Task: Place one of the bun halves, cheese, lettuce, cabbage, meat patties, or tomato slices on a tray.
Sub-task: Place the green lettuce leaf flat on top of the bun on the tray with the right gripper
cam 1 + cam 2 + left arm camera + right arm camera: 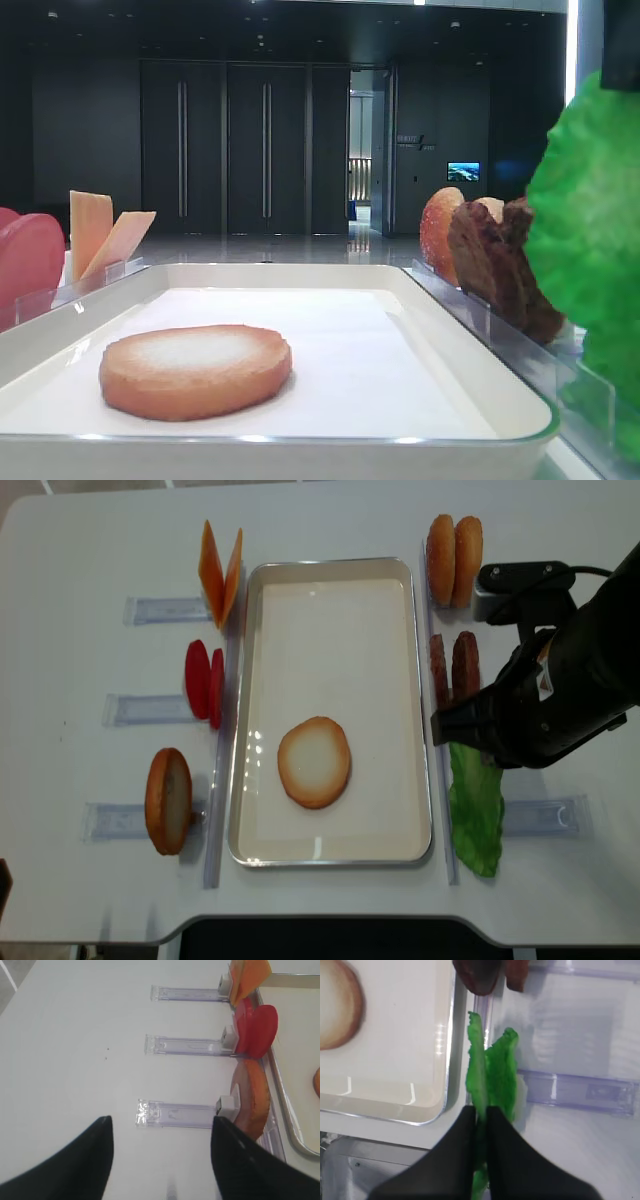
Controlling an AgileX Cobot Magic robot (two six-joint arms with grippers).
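With a single bun [195, 368] lying flat on the tray [470, 385], the low front view shows the lettuce [590, 230] standing tall at the right edge, beside the patties [500, 262]. The right wrist view shows the right pincer [480, 1112] pinched tight on the leaf's edge, just outside the tray rim. The left wrist view shows the left pincer [160, 1132] spread wide over bare desk [75, 1035], holding nothing, near the tomato [256, 1030] and cheese [247, 975]. From overhead, the leaf sits in its holder right of the tray. I'd lift straight up until the floppy leaf clears the holder, then carry it left over the bun and lower before letting go.
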